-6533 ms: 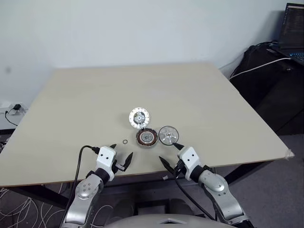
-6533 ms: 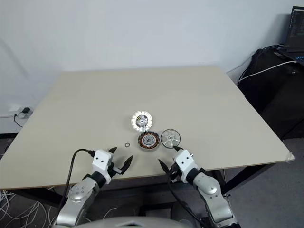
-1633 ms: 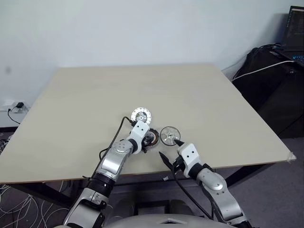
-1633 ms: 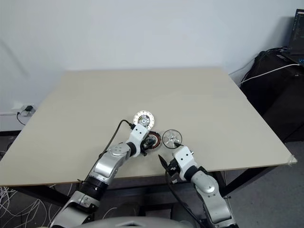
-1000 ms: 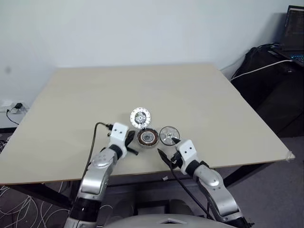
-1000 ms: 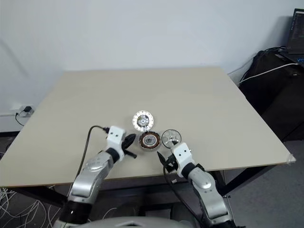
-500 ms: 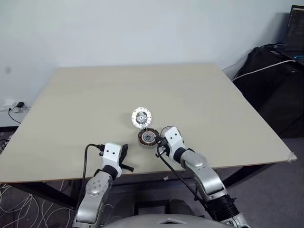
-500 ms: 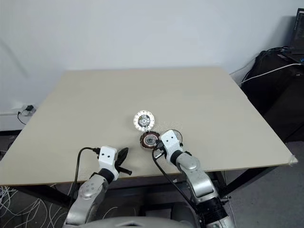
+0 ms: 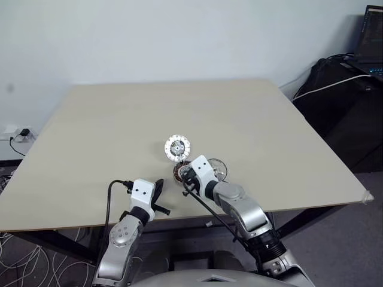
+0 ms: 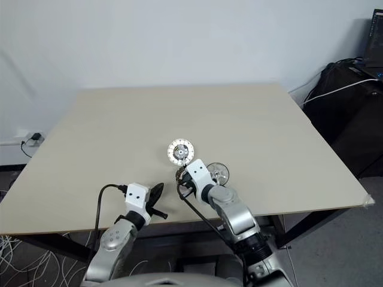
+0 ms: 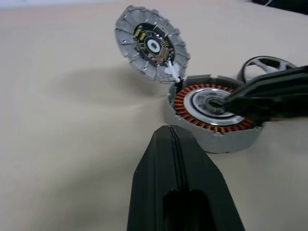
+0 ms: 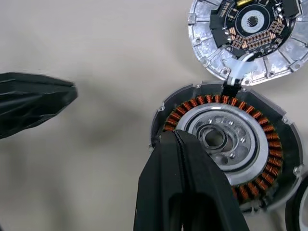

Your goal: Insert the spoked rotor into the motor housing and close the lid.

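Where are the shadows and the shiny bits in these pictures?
Left wrist view: a soft grey shadow spreads over the table. Right wrist view: a faint shadow darkens the table just beside the motor housing, and the housing's silver centre gleams. Left eye view: the light is even, with hardly any shadow on the tabletop.

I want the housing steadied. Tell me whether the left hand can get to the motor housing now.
Probably yes, at its near wall: only bare table lies between the left hand and the motor housing. The right hand is over its top, though.
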`<move>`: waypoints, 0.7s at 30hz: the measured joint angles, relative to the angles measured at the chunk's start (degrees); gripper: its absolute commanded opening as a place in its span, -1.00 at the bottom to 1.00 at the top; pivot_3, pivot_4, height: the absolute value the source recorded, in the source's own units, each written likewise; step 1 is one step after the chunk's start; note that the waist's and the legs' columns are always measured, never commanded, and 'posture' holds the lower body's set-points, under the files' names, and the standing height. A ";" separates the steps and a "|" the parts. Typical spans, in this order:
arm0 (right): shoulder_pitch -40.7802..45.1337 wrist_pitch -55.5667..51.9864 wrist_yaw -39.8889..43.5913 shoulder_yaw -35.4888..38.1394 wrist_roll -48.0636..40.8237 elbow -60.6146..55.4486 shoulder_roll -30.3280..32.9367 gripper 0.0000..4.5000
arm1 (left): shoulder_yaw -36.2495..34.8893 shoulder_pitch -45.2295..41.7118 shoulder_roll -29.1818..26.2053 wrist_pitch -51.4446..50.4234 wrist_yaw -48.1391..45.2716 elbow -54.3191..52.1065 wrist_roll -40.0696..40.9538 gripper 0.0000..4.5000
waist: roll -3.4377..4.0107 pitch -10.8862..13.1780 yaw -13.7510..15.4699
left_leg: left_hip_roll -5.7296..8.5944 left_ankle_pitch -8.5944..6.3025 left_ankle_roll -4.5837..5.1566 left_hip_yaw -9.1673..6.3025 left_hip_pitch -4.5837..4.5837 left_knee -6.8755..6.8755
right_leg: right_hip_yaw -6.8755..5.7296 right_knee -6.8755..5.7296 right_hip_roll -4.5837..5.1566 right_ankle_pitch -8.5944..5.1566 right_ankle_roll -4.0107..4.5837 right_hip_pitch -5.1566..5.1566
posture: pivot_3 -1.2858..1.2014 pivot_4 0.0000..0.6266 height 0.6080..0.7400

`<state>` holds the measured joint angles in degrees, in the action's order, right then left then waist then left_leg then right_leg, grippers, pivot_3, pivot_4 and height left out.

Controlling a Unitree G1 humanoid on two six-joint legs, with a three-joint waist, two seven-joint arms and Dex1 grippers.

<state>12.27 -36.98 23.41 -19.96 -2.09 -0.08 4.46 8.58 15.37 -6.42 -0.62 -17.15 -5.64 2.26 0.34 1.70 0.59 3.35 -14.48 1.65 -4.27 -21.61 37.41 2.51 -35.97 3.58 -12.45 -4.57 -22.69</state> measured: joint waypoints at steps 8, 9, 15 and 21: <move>2.54 -0.74 -0.05 0.02 0.26 4.91 -0.44 -0.99 | -0.19 1.19 -2.05 -0.39 -2.93 -0.01 1.30 -1.00 | 0.02 0.01 -0.86 | 0.00 0.00 0.00 0.00 0.00 -0.10 | 0.00 0.00 -0.01 -0.02 0.05 -0.04 | 0.03 -1.00 1.00; 2.67 -0.73 -0.05 0.03 0.25 5.29 -0.52 -0.99 | -0.20 1.19 -2.19 -0.47 -2.96 -0.01 1.30 -1.00 | 0.02 0.01 -1.05 | 0.00 0.00 0.00 0.00 0.00 -0.10 | 0.00 0.00 -0.01 -0.02 0.05 -0.04 | 0.03 -1.00 1.00; 3.33 -0.73 0.03 0.06 0.20 6.18 -0.98 -0.99 | -0.22 1.10 -2.34 -1.24 -2.99 -0.01 1.83 -1.00 | 0.04 0.01 -1.40 | 0.00 0.00 0.00 0.00 0.01 -0.10 | 0.01 -0.01 -0.02 -0.02 0.04 -0.05 | 0.03 -1.00 1.00; 3.61 -0.73 -0.06 0.05 0.22 6.72 -1.93 -0.99 | -0.15 0.94 -2.57 -1.66 -2.98 -0.01 2.23 -1.00 | 0.05 0.01 -1.41 | 0.00 0.00 0.00 0.00 0.01 -0.10 | 0.01 -0.01 -0.02 -0.02 0.04 -0.05 | 0.03 -1.00 1.00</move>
<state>15.87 -37.71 23.35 -19.91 -1.87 6.64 2.53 8.44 16.31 -8.99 -2.28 -20.13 -5.65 4.50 0.39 1.71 -0.82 3.35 -14.48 1.64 -4.27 -21.60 37.31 2.52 -35.98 3.56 -12.47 -4.53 -22.73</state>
